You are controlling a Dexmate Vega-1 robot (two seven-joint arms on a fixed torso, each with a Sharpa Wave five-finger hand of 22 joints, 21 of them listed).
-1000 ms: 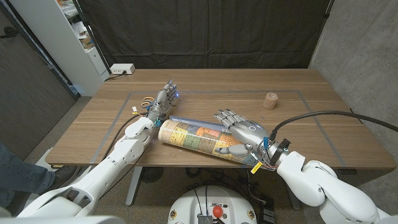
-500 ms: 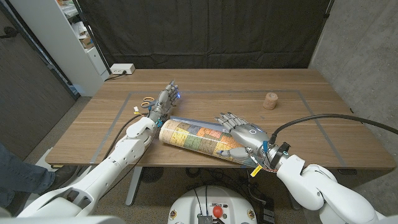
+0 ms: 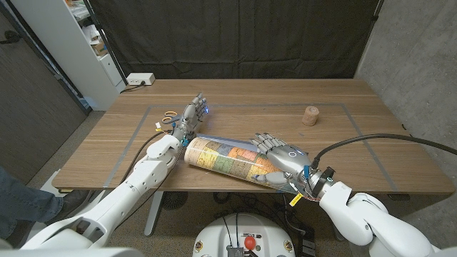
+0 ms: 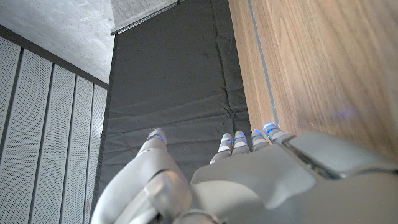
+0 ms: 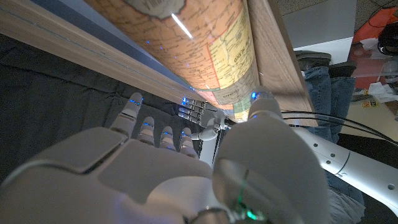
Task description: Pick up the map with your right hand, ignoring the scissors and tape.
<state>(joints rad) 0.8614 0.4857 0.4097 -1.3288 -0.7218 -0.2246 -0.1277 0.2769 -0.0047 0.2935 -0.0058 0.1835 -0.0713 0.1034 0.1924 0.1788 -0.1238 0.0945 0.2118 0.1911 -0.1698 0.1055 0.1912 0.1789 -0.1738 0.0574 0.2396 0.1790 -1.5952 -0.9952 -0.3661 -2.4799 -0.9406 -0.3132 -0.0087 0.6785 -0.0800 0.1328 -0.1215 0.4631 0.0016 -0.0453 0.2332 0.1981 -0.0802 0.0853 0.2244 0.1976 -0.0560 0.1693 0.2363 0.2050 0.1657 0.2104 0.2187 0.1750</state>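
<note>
The robot's right hand (image 3: 277, 160) holds its open fingers over the rolled map (image 3: 225, 158), thumb at the near side, not yet gripping it for lifting; the left hand (image 3: 191, 117) stands idle, fingers straight.

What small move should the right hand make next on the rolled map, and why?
Probably close the fingers and thumb on it, then lift. The right hand is open at the rolled, colourful paper map, fingers over it and thumb at its near side, yet the roll looks to lie on the wooden table.

1 rolled map (image 3: 227, 158), 1 scissors (image 3: 169, 116), 1 cork-like obj (image 3: 310, 115), 2 robot hands: left (image 3: 190, 116), right (image 3: 275, 155).
</note>
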